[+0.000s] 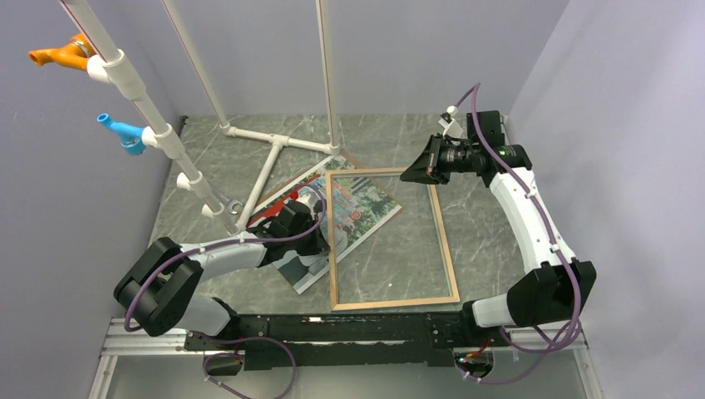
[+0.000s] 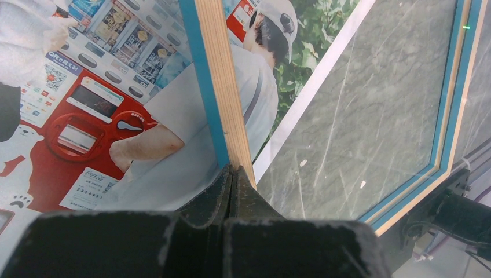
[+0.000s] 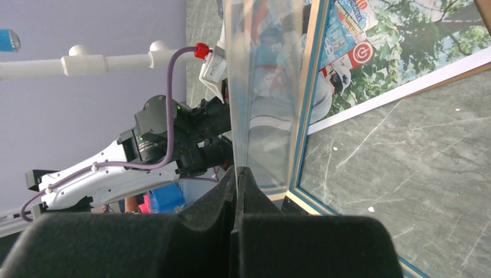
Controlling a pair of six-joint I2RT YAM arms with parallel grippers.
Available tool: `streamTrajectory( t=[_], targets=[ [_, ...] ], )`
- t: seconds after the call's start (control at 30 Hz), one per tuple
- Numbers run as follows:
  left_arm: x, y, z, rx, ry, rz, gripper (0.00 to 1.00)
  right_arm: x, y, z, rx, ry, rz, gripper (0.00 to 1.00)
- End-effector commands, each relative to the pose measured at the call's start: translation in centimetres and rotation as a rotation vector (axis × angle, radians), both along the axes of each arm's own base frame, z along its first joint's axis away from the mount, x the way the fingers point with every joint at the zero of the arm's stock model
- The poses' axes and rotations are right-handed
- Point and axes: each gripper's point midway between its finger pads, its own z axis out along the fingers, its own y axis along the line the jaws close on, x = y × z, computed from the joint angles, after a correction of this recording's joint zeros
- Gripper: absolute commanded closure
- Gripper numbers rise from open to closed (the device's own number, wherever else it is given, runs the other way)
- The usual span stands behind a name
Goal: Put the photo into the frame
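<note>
The frame (image 1: 395, 304), light wood on top with a clear pane, lies on the grey marble table, its left part over the photo (image 1: 366, 209). My left gripper (image 1: 324, 239) is shut, its tips touching the frame's left rail (image 2: 223, 87) from above, and the photo (image 2: 98, 104) spreads out to the left of it. My right gripper (image 1: 407, 174) is high above the table, shut on the edge of a clear sheet. In the right wrist view a glossy clear strip runs up from the right gripper (image 3: 237, 169) beside the wood rail (image 3: 310, 87). The photo (image 3: 399, 40) shows beyond.
A brown backing board (image 1: 350, 160) peeks out under the photo's far edge. A white pipe stand (image 1: 274, 150) rises at the back left, carrying an orange fitting (image 1: 62, 54) and a blue one (image 1: 125, 133). Grey walls enclose three sides. The arms' black base rail (image 1: 332, 328) lines the near edge.
</note>
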Motion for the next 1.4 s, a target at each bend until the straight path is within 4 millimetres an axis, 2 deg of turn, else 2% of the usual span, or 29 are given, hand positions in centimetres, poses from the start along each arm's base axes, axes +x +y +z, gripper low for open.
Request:
streamTrajectory(
  t=[0.0, 0.23, 0.6, 1.37],
  targets=[
    [-0.7, 2.0, -2.4, 0.124, 0.041, 0.007, 1.00, 0.7, 0.5, 0.2, 0.020, -0.017, 0.001, 1.00],
    [-0.7, 2.1, -2.5, 0.131, 0.042, 0.006, 1.00, 0.3, 1.0, -0.4, 0.009, -0.005, 0.011, 1.00],
    [-0.7, 2.2, -2.7, 0.138, 0.044, 0.007, 1.00, -0.4, 1.2, 0.0, 0.007, -0.006, 0.013, 1.00],
    [-0.9, 2.3, -3.2, 0.152, 0.059, 0.005, 1.00, -2.0, 1.0, -2.6, -0.064, 0.055, 0.047, 1.00]
  ],
)
